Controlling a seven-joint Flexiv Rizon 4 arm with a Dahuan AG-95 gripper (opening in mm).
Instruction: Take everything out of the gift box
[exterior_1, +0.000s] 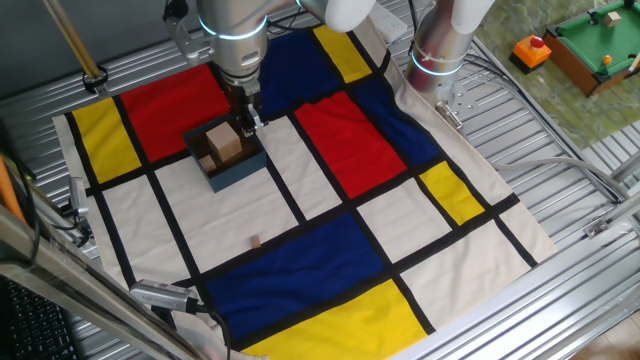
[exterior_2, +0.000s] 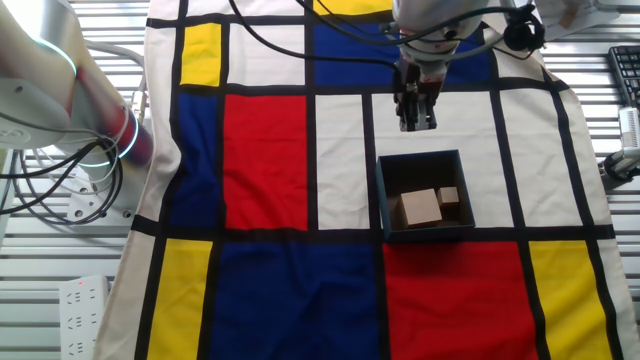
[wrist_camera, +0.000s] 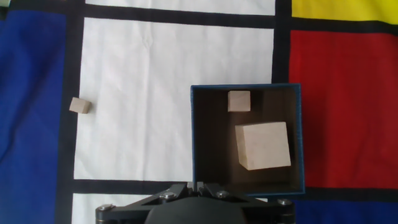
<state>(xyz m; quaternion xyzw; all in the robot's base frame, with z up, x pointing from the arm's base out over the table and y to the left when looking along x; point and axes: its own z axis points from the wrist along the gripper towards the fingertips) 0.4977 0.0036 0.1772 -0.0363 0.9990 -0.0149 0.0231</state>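
The small square gift box (exterior_2: 425, 196), blue-grey outside and dark brown inside, is seen standing on a white panel of the colour-blocked cloth (exterior_2: 270, 150), with its far wall close to the red panel and the black stripe. Two wooden pieces are held inside it: a large pale beige cube (wrist_camera: 264, 145) lying near one wall, and a smaller tan-brown block (wrist_camera: 239, 101) near the middle of another wall, the two set slightly apart. A third small wooden block (wrist_camera: 79, 106) is found outside on the white panel, well apart from the box, which suggests that part of the emptying is done and two pieces are left. The two-finger gripper (exterior_2: 416, 108) is held above the cloth just beside the box, not over its opening; its fingers appear drawn together and nothing is carried between them. The low walls are judged to be the main constraint: the small block by the wall leaves little room for a finger on one side, whereas the cube is offered more freely, with open floor beside it. Broad free cloth is available around the box for setting pieces down, the metal table edges (exterior_1: 560, 180) lying well away.
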